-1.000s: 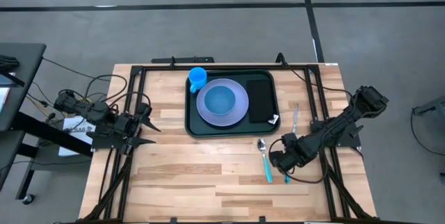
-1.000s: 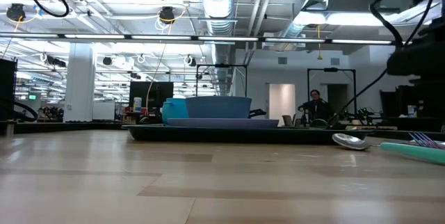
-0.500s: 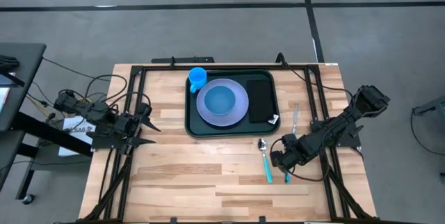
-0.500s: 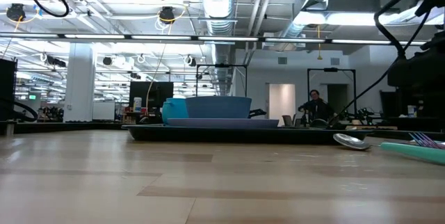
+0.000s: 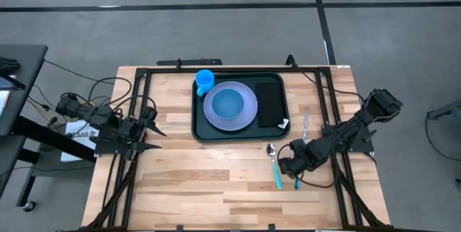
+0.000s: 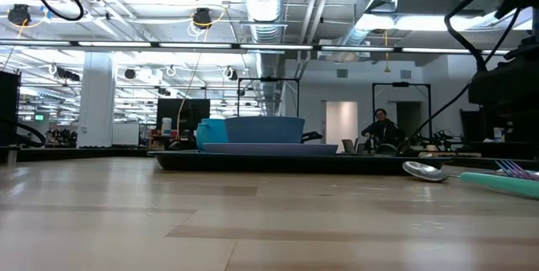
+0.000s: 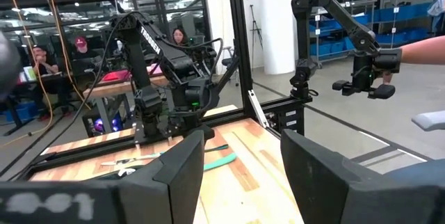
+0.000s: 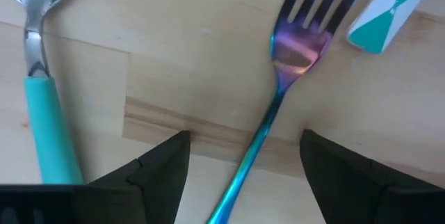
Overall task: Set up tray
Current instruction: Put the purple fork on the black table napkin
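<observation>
Tray (image 5: 199,132) on the far middle part of the surface (image 5: 180,181), dark green, with a raised rim. Already loaded with a lavender plate (image 5: 249,117), a blue bowl (image 5: 229,104) on that plate, a blue cup (image 5: 204,81) in the far left corner, and a flat black rectangle (image 5: 269,104) along the right side.

Cutlery not yet inside. Spoon (image 5: 274,166) with teal handle on the bare wood, in front of the tray's right corner. Fork (image 8: 278,92) with a bluish handle just beside the spoon. One more silver piece (image 5: 305,120), probably a knife, near the tray's right edge but outside the rim.

Right gripper (image 5: 288,166) low over the fork, fingers spread on both sides of the handle, pinching nothing. Left gripper (image 5: 151,137) waiting at the left edge of the surface, also spread and empty, well apart from the tray.

By judgement, more than half done: dishes placed, cutlery left. Next step most likely closing on the fork and carrying it to the tray.
</observation>
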